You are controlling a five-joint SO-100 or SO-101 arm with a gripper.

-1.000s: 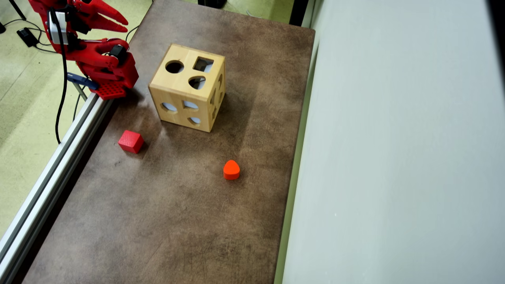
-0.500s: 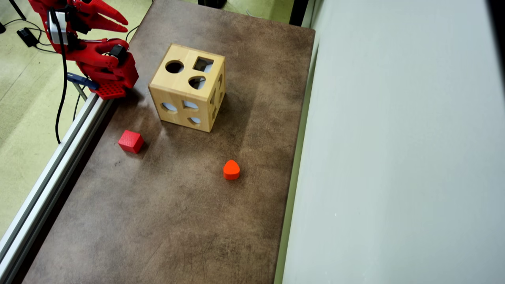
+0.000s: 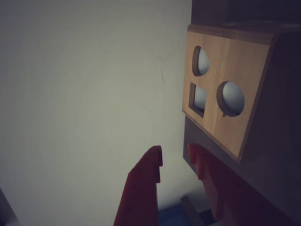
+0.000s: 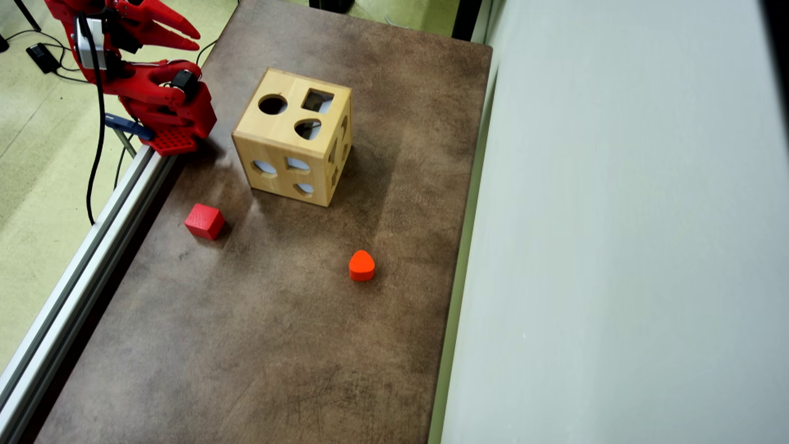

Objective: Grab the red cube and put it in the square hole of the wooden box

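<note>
The red cube (image 4: 204, 221) lies on the brown table (image 4: 277, 345) near its left edge, in front of the wooden box (image 4: 271, 132). The box's top face carries the square hole (image 4: 317, 100) beside a round and a teardrop cutout. My red gripper (image 4: 197, 41) hangs raised at the top left, above the arm's base, left of the box and far from the cube. In the wrist view the gripper (image 3: 174, 149) is open with nothing between its fingers; the box (image 3: 235, 56) with its square hole (image 3: 198, 99) fills the upper right. That view does not show the cube.
An orange-red rounded block (image 4: 362, 266) sits right of the table's middle. An aluminium rail (image 4: 80, 271) runs along the table's left edge, with cables on the floor beyond. A pale wall (image 4: 616, 246) borders the right side.
</note>
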